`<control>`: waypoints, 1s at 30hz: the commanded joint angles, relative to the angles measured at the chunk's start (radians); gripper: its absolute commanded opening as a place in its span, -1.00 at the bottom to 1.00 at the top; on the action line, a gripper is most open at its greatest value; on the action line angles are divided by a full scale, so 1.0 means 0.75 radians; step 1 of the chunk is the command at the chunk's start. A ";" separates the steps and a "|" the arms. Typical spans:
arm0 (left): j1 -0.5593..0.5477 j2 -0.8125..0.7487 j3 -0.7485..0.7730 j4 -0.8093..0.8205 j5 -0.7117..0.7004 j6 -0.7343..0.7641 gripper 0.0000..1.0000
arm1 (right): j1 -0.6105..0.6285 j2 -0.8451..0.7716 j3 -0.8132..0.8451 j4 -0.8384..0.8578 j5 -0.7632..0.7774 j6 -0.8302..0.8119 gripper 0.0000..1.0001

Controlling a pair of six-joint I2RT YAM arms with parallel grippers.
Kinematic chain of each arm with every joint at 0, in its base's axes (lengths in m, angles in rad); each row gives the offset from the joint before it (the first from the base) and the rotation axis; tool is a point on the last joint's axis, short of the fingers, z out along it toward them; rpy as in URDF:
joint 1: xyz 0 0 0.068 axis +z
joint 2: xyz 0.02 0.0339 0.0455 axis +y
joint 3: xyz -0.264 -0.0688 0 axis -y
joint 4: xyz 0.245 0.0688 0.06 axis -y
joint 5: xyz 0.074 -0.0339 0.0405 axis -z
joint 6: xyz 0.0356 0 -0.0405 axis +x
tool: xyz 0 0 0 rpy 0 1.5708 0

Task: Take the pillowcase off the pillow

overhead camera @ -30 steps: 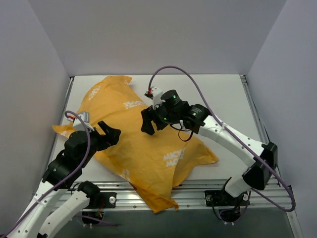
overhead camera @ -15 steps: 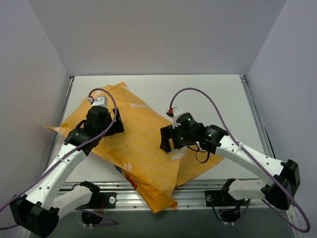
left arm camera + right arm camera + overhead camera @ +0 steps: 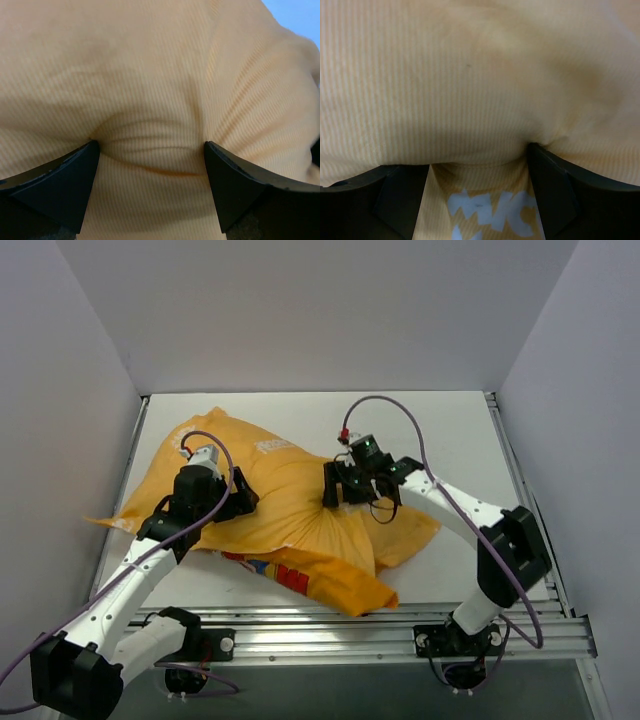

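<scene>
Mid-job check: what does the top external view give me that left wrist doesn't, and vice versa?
Only top external: the whole pillowcase on the table, its printed flap folded at the near edge, and the right end effector on it. Only left wrist: fabric creasing between the spread fingers. Both: the left end effector, open, pressed into orange fabric.

left gripper, right gripper now pressed in, pillowcase seemingly bunched
</scene>
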 commanded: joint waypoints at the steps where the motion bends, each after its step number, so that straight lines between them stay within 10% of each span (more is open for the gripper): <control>1: -0.087 -0.035 -0.100 0.027 0.387 -0.083 0.88 | -0.114 0.250 0.288 0.127 0.369 -0.041 0.46; 10: -0.327 -0.176 0.292 -0.166 0.262 0.115 0.88 | -0.163 0.385 0.886 0.101 0.425 -0.088 0.64; 17: -0.241 0.017 0.636 -0.378 -0.283 0.370 0.88 | -0.102 -0.020 0.447 0.139 0.371 -0.019 0.68; 22: 0.104 0.222 0.585 -0.310 -0.073 0.287 0.88 | 0.068 -0.223 0.033 0.203 0.326 0.122 0.68; 30: 0.190 0.354 0.313 -0.155 0.124 0.168 0.88 | 0.160 -0.240 -0.348 0.714 0.087 0.413 0.68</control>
